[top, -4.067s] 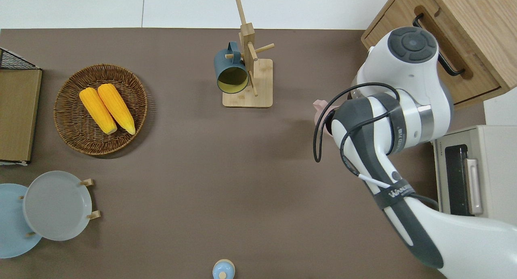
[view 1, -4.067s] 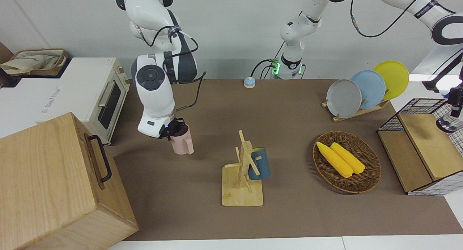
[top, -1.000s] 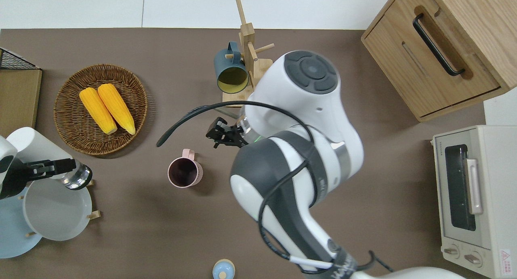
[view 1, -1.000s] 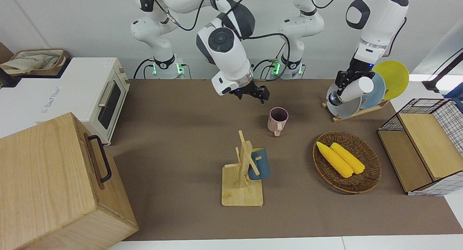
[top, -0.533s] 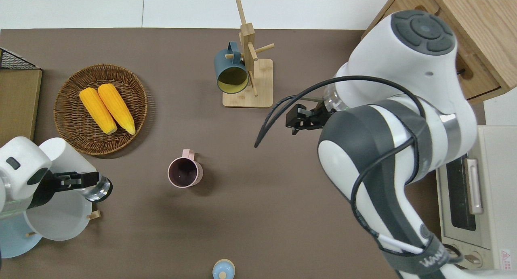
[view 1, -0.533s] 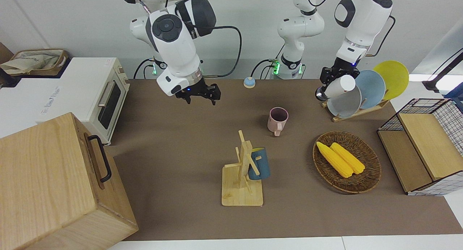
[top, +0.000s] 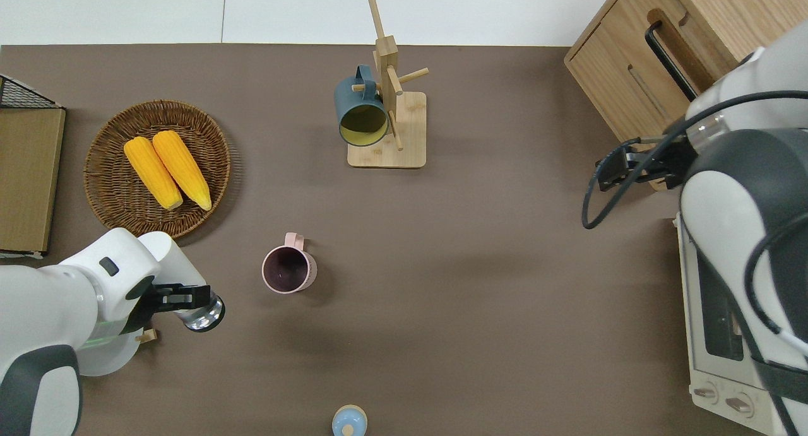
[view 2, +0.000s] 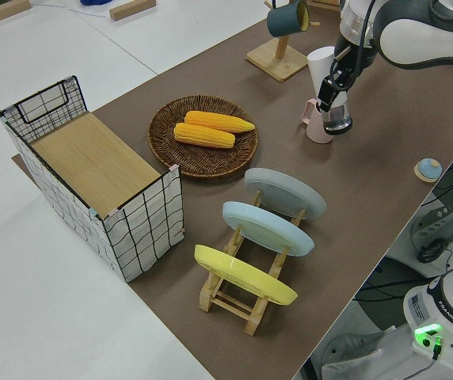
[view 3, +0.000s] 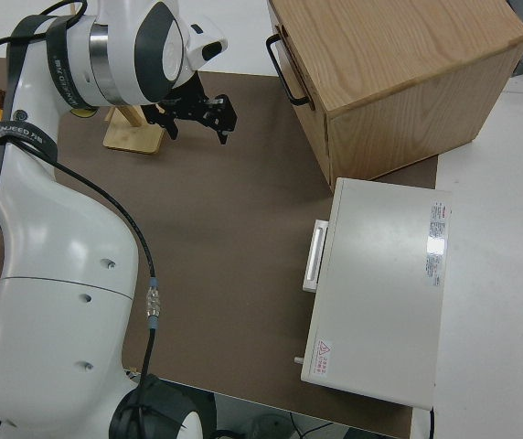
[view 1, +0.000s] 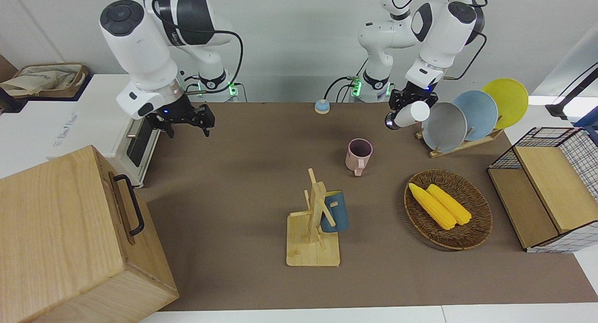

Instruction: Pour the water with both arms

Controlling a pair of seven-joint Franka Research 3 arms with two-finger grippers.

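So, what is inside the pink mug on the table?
The pink mug stands upright and open. The overhead view looks straight in: only a dark inside shows, no object. Whether it holds water cannot be told. The left gripper holds a white bottle beside it.

- A brown table mat (view 1: 243, 183) covers the tabletop, with a white edge showing at the side farthest from the robots.
- A plain pale wall (view 1: 299, 38) rises at the robots' end.
- A wooden cabinet (view 1: 70, 239) with a black handle stands at the right arm's end.
- A white toaster oven (view 1: 117, 122) sits beside it, nearer to the robots.
- Lighting is even and soft, with faint shadows.
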